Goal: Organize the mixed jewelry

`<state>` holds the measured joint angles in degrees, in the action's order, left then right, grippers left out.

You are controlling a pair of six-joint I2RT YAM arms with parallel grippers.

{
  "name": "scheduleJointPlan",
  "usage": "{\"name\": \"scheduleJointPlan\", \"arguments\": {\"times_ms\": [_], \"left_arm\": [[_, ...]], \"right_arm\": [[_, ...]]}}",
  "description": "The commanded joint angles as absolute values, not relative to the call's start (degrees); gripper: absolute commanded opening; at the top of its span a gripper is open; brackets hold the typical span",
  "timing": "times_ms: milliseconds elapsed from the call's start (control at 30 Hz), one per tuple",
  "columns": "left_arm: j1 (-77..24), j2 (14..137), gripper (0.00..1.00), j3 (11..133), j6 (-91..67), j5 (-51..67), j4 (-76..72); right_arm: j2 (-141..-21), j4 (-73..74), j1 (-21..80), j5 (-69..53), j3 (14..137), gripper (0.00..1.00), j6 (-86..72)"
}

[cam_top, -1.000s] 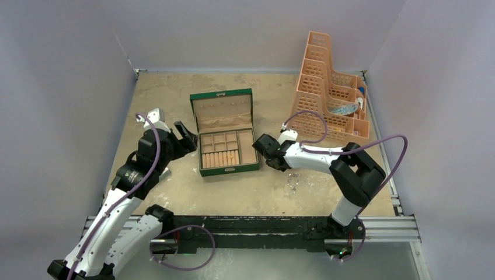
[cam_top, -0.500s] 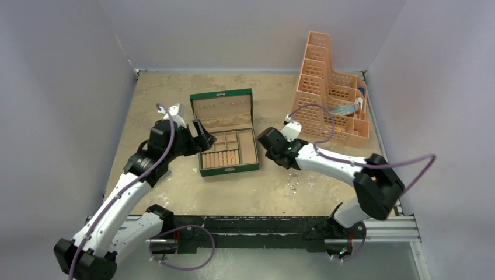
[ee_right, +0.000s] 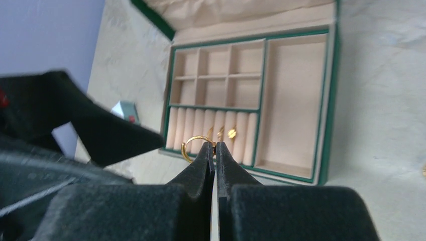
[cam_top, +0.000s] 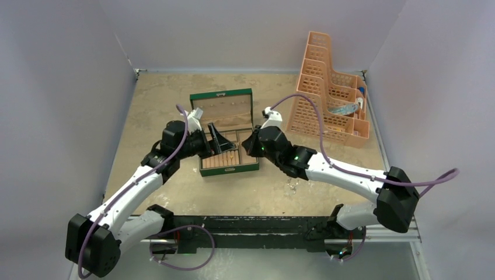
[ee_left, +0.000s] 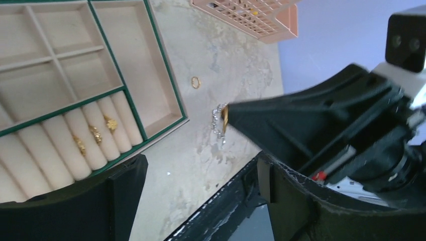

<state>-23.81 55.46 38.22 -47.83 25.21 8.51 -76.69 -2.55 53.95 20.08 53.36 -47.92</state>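
My right gripper (ee_right: 215, 145) is shut on a small gold ring (ee_right: 192, 144) pinched at its fingertips, above the front of the open green box (ee_right: 329, 108). Three gold pieces (ee_right: 231, 133) sit in the box's beige ring rolls. In the top view the right gripper (cam_top: 247, 145) is at the box's right side and my left gripper (cam_top: 220, 142) hangs over the box. The left gripper (ee_left: 201, 196) is open and empty. A loose gold ring (ee_left: 195, 82) and a silvery chain (ee_left: 218, 123) lie on the table right of the box; the chain also shows in the top view (cam_top: 292, 185).
An orange mesh organizer (cam_top: 330, 93) stands at the back right. The box lid (cam_top: 222, 108) stands upright behind the tray. The black rail (cam_top: 257, 224) runs along the table's near edge. The two grippers are close together over the box.
Both arms have swung in toward the box. The right gripper moved left from the table near the chain to the box's right side. The left gripper moved right, over the box.
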Motion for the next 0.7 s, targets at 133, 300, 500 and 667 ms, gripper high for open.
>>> {"name": "scheduleJointPlan", "arguments": {"times_ms": [133, 300, 500, 667], "left_arm": [[-23.91, 59.76, 0.55, 37.17, -54.73, 29.83, -2.29], [-23.91, 61.07, 0.36, 36.62, -55.22, 31.99, -4.17], [-23.91, 63.05, 0.13, 35.82, -55.57, 34.5, -6.05], [-23.91, 63.04, 0.0, 35.86, -55.07, 34.54, -5.91]], "right_arm": [[-78.72, -7.87, 56.95, 15.84, 56.63, 0.0, -42.18], [-79.2, -8.26, 57.02, 15.3, 56.69, 0.0, -42.27], [-79.54, -8.0, 56.98, 15.81, 57.04, 0.0, -42.67], [-79.63, -6.68, 56.99, 15.78, 56.97, 0.0, -45.03]]}}
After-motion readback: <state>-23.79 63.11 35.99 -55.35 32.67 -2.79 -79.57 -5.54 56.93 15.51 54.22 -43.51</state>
